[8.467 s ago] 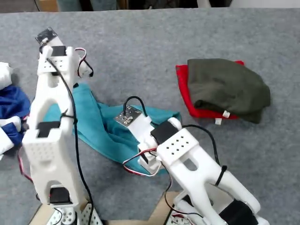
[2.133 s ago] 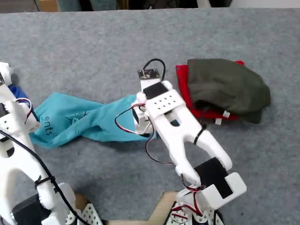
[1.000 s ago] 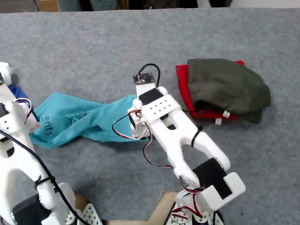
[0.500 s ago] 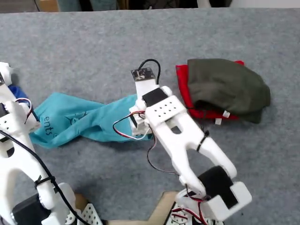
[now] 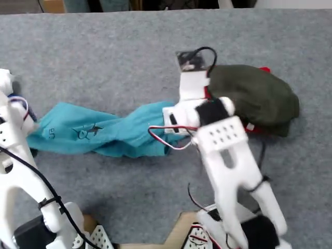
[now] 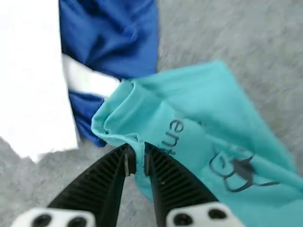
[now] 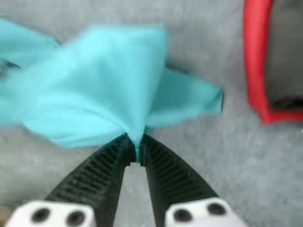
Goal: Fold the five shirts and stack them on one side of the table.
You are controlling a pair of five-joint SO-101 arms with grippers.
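Left wrist view: blue shirt point(image 6: 109, 38) nearby; left gripper point(image 6: 136, 161), right gripper point(image 7: 135, 150) clamp teal shirt point(image 6: 199, 123).

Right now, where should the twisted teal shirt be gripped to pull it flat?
Probably at its two ends, each approached from beyond that end. The teal shirt narrows to a bunched edge at both ends: the left gripper is shut on the one by the blue shirt, the right gripper on the one toward the red shirt. The middle is twisted.
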